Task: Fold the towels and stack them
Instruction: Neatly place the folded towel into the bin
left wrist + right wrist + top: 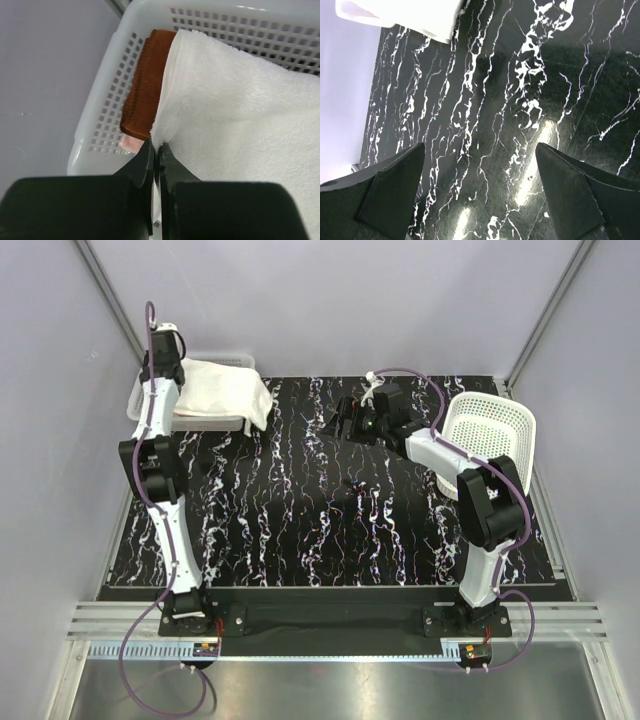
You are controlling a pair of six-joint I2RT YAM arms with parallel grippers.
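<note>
My left claw pinches a corner of the white towel over the basket, while my right claw hangs spread wide, well right of it.

Plain pale walls stand on three sides. The counter is black with white wiggly lines. A shiny metal strip runs along its near edge.

Top: high from near side, whole table. Left wrist: close on basket, shared with top. Right wrist: near table.
</note>
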